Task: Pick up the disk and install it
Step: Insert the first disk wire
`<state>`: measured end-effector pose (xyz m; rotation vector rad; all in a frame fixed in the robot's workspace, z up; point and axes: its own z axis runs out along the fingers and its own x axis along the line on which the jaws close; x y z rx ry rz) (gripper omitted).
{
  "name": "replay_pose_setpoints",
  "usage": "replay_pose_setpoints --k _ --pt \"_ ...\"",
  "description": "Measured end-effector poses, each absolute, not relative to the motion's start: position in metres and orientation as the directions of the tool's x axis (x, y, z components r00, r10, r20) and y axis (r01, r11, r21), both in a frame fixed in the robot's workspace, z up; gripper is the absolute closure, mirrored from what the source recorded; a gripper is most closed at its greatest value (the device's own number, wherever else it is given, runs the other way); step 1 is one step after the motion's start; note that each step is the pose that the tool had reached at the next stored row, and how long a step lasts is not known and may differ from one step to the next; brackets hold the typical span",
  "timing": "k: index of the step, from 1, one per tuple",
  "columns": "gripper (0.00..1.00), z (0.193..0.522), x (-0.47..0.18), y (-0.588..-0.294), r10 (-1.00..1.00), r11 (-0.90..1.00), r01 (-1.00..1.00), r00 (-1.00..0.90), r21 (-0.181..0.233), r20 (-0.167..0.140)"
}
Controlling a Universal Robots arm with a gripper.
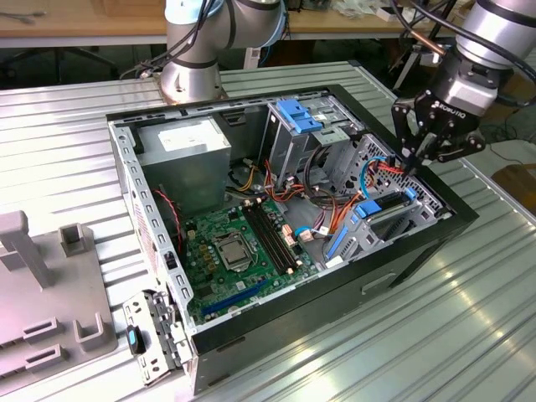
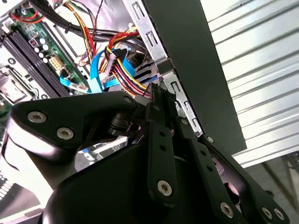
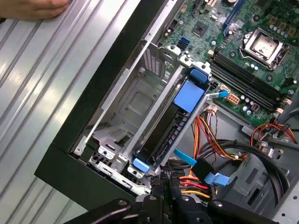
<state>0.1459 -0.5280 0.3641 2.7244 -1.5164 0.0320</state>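
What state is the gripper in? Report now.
Gripper: closed on the cables' connector, not holding the disk, which sits in the drive bay.

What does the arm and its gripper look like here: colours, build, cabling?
The arm is silver-grey metal with rounded joints and a light blue cap at the top of its base column; black cables run along it. The gripper is matte black with white lettering on its body, and its fingers are flat linkage bars joined by round silver screws, as both wrist views show.
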Motion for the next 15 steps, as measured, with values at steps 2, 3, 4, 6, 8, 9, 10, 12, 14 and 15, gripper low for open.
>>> replay_pose_setpoints --k 2,3,4,6,8,9,10,12,14,15 --pt "0.83 0.3640 0.1459 -0.5280 -0.868 -0.496 -0.868 0.497 0.011 0.029" --pt "0.83 0.3640 0.1459 -0.5280 -0.876 -0.481 -0.877 0.481 0.012 0.029" --pt "0.83 0.3639 0.1459 -0.5280 -0.883 -0.468 -0.884 0.468 0.012 0.029" --pt "0.83 0.3638 0.1459 -0.5280 -0.897 -0.441 -0.898 0.441 0.012 0.028" --pt "0.83 0.3636 0.1459 -0.5280 -0.913 -0.406 -0.914 0.406 0.012 0.028" --pt "0.83 0.3635 0.1459 -0.5280 -0.921 -0.387 -0.922 0.388 0.012 0.029" --pt "0.83 0.3635 0.1459 -0.5280 -0.927 -0.374 -0.927 0.374 0.012 0.029" --pt "0.83 0.3630 0.1459 -0.5280 -0.942 -0.333 -0.943 0.333 0.012 0.028" --pt "0.83 0.3626 0.1459 -0.5280 -0.953 -0.302 -0.953 0.302 0.012 0.029" --pt "0.83 0.3626 0.1459 -0.5280 -0.958 -0.287 -0.958 0.287 0.012 0.029"
